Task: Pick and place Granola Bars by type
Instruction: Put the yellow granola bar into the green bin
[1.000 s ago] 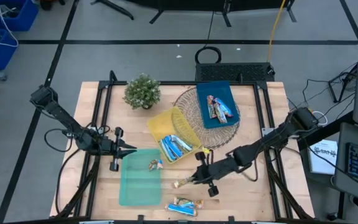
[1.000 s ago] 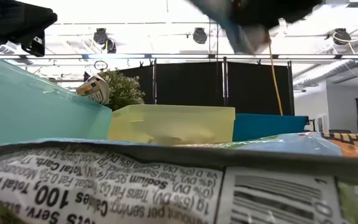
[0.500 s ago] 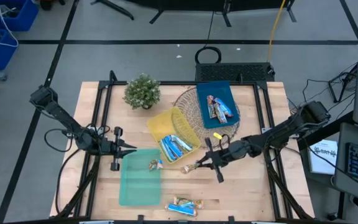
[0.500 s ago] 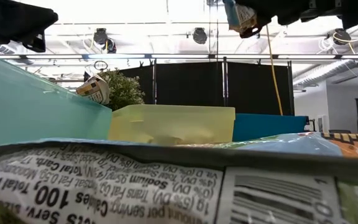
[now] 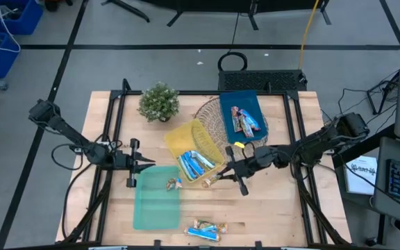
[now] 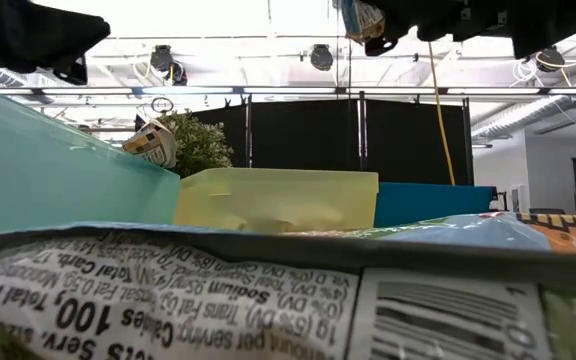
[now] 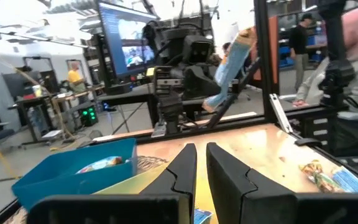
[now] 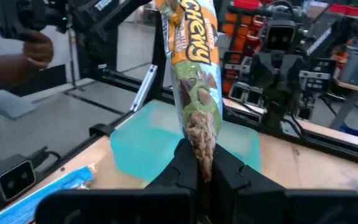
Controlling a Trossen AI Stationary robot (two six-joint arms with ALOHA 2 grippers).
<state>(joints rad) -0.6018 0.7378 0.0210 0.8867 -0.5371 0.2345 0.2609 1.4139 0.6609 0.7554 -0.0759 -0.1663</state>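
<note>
Several bars already sorted: blue tray [image 5: 242, 117] at 12 o'clock, yellow tray [image 5: 189, 143] centre, green tray [image 5: 155, 201] at 7. Right hand [image 5: 221, 180] clamped on gold-brown bar [image 5: 211, 182], airborne by yellow tray. Two loose bars [image 5: 206, 230] at 6 remain. Left hand [image 5: 148, 164] together, empty, at 9.

Orange-and-brown granola bar [image 8: 194, 74], teal tray [image 5: 156, 201]

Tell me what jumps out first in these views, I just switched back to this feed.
The right gripper is shut on a gold-brown granola bar, held in the air by the near corner of the yellow tray, which holds blue-and-white bars. The left gripper waits at the far edge of the green tray, where one bar lies; two more bars sit loose at the table's front edge.
</note>
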